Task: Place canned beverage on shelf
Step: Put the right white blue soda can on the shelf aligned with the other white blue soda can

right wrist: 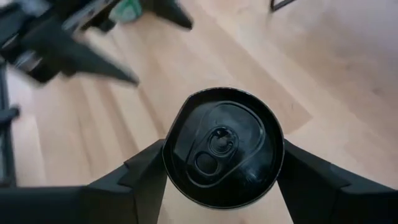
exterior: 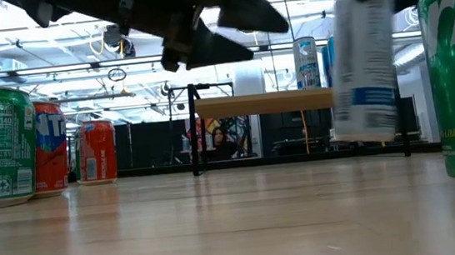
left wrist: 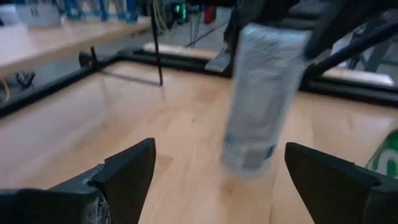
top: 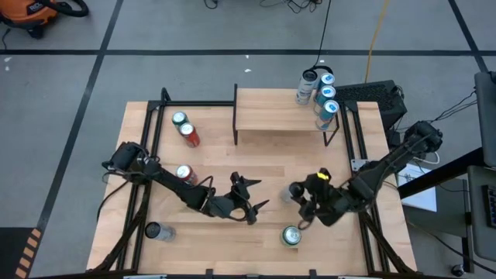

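Note:
A slim white and blue can [exterior: 362,64] hangs in my right gripper [top: 297,198], clear of the table, at its near middle. The right wrist view looks down on the can's dark top [right wrist: 222,146]. My left gripper [top: 252,200] is open and empty just to the can's left, its fingers pointing at the can [left wrist: 258,93]. The shelf [top: 283,110], a light wood plank on thin black legs, stands at the table's far middle. Several blue and white cans [top: 325,94] stand on its right end. My right gripper pinches the can between its two fingers [right wrist: 140,171] on opposite sides of the wall just below the top rim [right wrist: 169,155]. The fingers come from the right and above, slanting down. The can hangs below them, slightly tilted, lifted clear of the table.
A green can [top: 291,235] stands near the front edge, below my right gripper. A green can [top: 180,118] and a red can [top: 190,136] stand at the far left, another red can [top: 184,174] by my left arm, and a grey can [top: 159,231] at the near left.

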Available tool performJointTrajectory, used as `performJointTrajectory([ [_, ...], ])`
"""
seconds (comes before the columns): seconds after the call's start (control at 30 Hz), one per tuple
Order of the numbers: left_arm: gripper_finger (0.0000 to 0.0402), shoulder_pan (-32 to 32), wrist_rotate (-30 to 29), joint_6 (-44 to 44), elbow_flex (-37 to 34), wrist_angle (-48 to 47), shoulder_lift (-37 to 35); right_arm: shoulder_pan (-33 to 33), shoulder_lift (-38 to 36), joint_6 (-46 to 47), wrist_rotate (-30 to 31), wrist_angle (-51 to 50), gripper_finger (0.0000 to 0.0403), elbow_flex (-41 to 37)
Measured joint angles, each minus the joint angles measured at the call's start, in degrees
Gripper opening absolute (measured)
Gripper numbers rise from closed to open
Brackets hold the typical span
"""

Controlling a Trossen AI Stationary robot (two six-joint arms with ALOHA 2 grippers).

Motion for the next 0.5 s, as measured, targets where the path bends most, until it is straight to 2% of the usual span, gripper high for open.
performJointTrajectory([
  [0.2,0.0357,1.3,1.6,4.7,0.6,8.6,4.2,-6.2,0.0,-0.6,-2.4,3.7,0.0248,0.0],
  [0.5,0.0357,3.7,4.1,5.3,6.4,8.7,11.3,-11.8,3.4,-0.3,-8.2,7.1,0.0248,0.0],
])
